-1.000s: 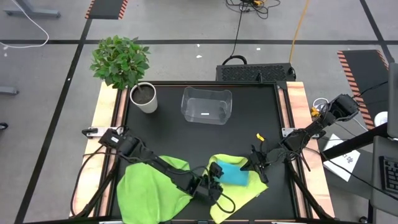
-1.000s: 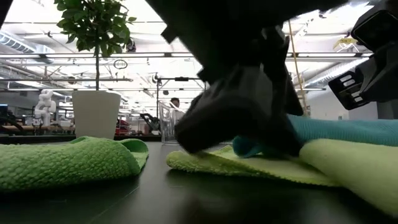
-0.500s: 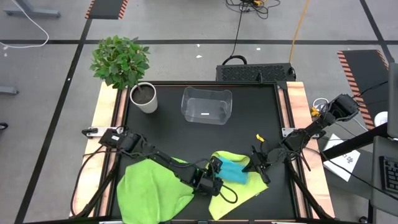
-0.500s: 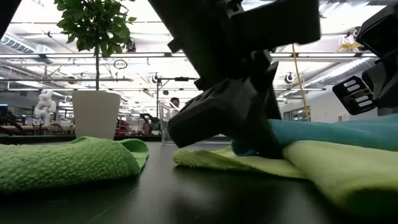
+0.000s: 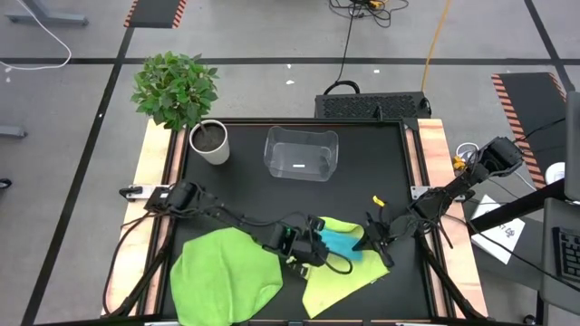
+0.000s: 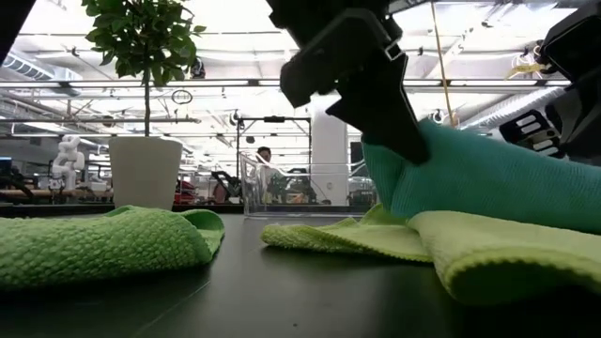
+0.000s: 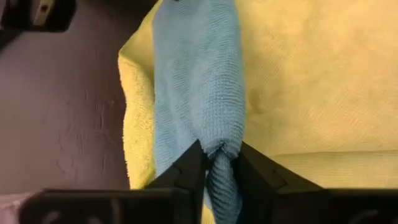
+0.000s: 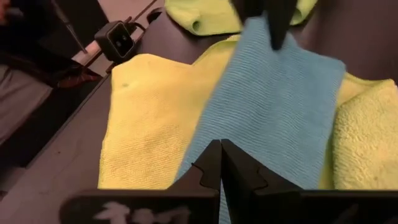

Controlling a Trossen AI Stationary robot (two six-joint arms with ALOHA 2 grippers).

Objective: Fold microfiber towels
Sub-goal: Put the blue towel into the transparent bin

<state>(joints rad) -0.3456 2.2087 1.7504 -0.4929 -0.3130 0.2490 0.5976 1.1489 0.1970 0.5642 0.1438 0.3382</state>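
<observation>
- Floor [image 5: 72, 36]: grey, crossed by dark tape lines, hazard-striped mats at the edges
- Cables [image 5: 362, 9]: loose on the floor beyond the desk's far edge
- Ceiling [image 6: 216, 75]: rows of bright strip lights on open trusses
- White column [image 6: 329, 141]: mid-room behind the desk
- Distant workstations [image 6: 28, 183]: cluttered, indistinct

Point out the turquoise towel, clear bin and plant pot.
turquoise towel [image 8: 273, 106]: right wrist view, middle of the cloth.
clear plastic bin [image 5: 300, 154]: high view, its floor.
white plant pot [image 6: 145, 174]: low view, front wall.
</observation>
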